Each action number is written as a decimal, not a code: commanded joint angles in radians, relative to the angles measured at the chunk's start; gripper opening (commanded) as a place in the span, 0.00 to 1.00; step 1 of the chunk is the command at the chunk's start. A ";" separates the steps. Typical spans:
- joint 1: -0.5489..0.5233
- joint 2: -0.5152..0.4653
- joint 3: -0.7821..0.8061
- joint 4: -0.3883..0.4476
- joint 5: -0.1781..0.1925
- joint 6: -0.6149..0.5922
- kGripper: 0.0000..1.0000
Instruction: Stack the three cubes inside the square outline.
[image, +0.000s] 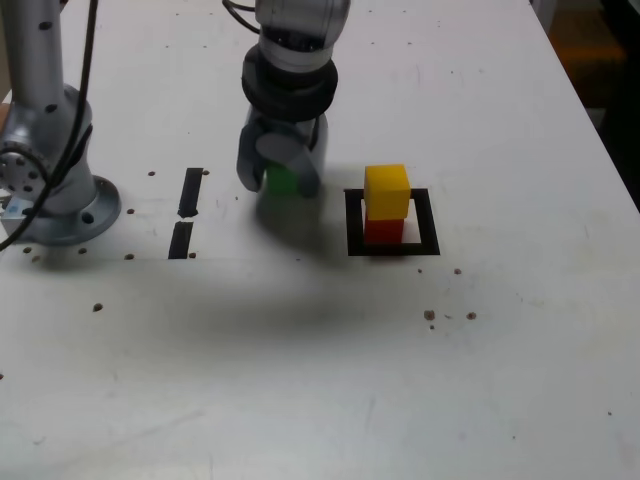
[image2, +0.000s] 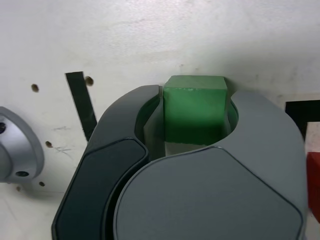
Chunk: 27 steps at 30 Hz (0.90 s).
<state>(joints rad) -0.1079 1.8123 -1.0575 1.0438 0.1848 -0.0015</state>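
So the green cube (image2: 195, 112) is sitting right between the fingers (image2: 257, 117), one on each side of it, with its far end poking a bit past the tips. They've come in narrow, about cube-width, and look snug against both sides, so I'd call that holding the green cube. Can't really tell if it's off the worktop (image: 250, 380) or still on it.

Using the square outline (image: 429, 225) as the landmark: the green cube is outside it, off toward the exterior view's left. Inside the outline there's the red cube (image: 384, 232) with the yellow cube (image: 387, 190) stacked on top, a two-high pile. Farther out to the exterior view's left of the outline, past the green cube, are two short black tape strips (image: 190, 192), and beyond those a round grey metal base (image: 75, 222) on the worktop.
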 joint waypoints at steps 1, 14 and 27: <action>0.002 -0.029 -0.022 0.046 0.002 -0.007 0.17; -0.092 -0.027 -0.651 0.557 -0.072 -0.109 0.17; -0.141 0.140 -0.838 0.568 -0.109 -0.147 0.17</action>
<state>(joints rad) -0.2495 1.9483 -1.9079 1.6006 0.0741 -0.1474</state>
